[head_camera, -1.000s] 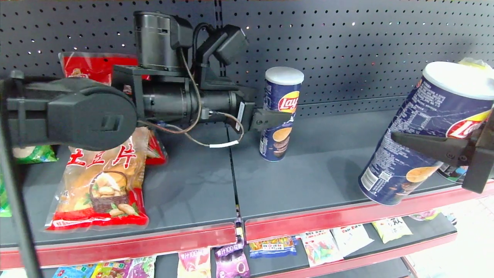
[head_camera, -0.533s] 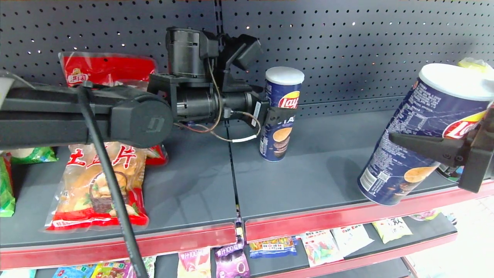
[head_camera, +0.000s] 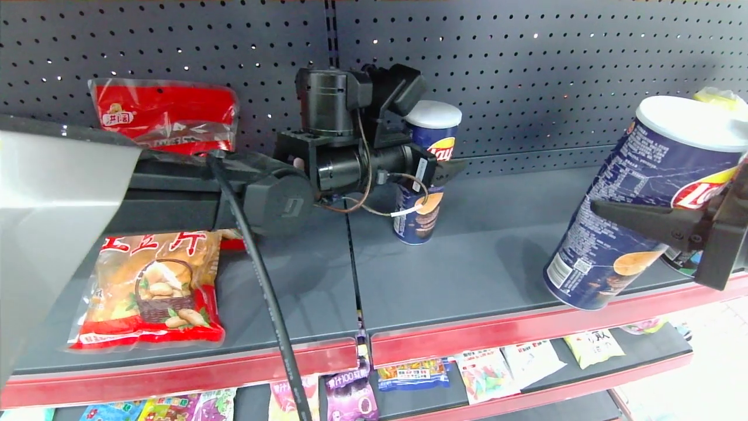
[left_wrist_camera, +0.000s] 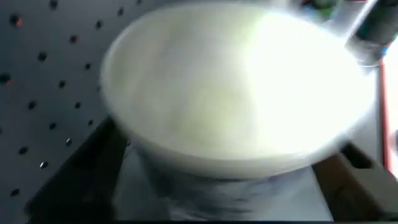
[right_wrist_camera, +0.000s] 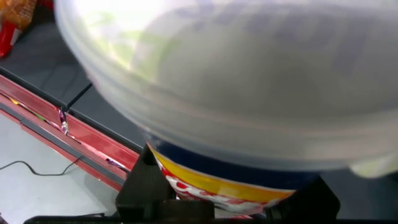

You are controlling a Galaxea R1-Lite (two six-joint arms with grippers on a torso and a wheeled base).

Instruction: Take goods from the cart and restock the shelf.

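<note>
— Where is the can to shelve?
— In the right gripper (head_camera: 608, 188), which is clamped across its body. The can (head_camera: 643, 153) is at the front right of the shelf (head_camera: 497, 263), base low by the front edge.
— Upright?
— No. Its long axis leans, lid to the right, base to the left. I judge it must tip straight and go back and left onto bare shelf.
— And the other one?
— The back can (head_camera: 433, 114) stands upright near the pegboard (head_camera: 555, 70), well apart. The left gripper (head_camera: 439, 166) sits around it; squeezing or slack, I cannot tell.
— Which arm is nearer the gap?
— The left.
</note>
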